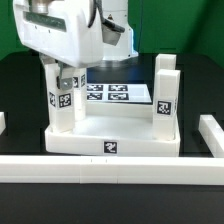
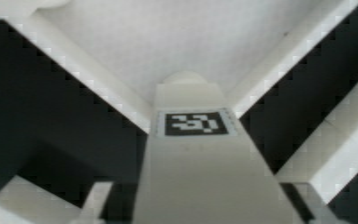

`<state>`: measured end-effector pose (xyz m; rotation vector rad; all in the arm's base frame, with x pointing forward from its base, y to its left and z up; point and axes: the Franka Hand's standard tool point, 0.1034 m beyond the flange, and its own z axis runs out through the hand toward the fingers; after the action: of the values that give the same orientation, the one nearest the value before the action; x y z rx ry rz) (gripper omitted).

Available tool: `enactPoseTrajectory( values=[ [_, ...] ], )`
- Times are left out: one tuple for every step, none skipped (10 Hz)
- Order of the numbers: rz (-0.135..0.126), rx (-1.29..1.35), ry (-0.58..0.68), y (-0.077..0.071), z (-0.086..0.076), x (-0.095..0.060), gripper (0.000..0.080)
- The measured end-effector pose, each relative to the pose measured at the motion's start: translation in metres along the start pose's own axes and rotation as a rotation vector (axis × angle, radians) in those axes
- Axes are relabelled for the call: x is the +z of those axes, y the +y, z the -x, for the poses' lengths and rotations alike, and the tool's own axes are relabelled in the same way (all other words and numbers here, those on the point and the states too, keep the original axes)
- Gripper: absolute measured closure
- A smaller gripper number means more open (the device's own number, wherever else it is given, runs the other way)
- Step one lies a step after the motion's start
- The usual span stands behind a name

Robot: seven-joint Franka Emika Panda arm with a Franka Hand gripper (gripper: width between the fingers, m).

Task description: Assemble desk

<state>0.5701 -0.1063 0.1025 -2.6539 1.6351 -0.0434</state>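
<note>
The desk top [image 1: 90, 140] lies upside down as a white rimmed tray with a tag on its front wall. At its corner on the exterior view's left stands a white square leg [image 1: 62, 100] in its socket, and my gripper [image 1: 68, 72] is shut on this leg's upper part from above. In the wrist view the leg [image 2: 197, 150] runs between my fingers [image 2: 101, 200], its tag facing the camera, with the gripper [image 2: 202, 208] closed around it. Two more legs [image 1: 164, 92] stand upright on the exterior view's right side of the top.
The marker board [image 1: 115, 93] lies flat behind the desk top. White border rails run along the front [image 1: 110, 168], the exterior view's left [image 1: 3, 122] and right [image 1: 210, 135]. The arm's white body [image 1: 60, 30] hangs over the left front corner.
</note>
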Motion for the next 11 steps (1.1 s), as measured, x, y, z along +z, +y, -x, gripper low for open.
enactPoseTrajectory(
  values=[
    [-0.001,0.061,0.000,-0.0008,0.0001,0.0000,0.0509],
    [-0.002,0.141,0.001,-0.0014,0.0000,0.0000,0.0509],
    [-0.007,0.223,-0.002,-0.0026,0.0010,0.0001,0.0509],
    [-0.008,0.284,-0.002,-0.0037,0.0021,0.0002,0.0509],
    [-0.008,0.304,-0.001,-0.0039,0.0022,0.0003,0.0509],
    [-0.008,0.382,-0.002,-0.0040,0.0022,0.0005,0.0509],
    [-0.009,0.432,-0.002,-0.0042,0.0024,0.0005,0.0509],
    [-0.009,0.450,-0.001,-0.0046,0.0027,0.0005,0.0509],
    [-0.009,0.436,-0.001,-0.0046,0.0027,0.0006,0.0509],
    [-0.008,0.405,-0.001,-0.0045,0.0029,0.0010,0.0414],
    [-0.008,0.404,-0.001,-0.0044,0.0031,0.0014,0.0277]
  ],
)
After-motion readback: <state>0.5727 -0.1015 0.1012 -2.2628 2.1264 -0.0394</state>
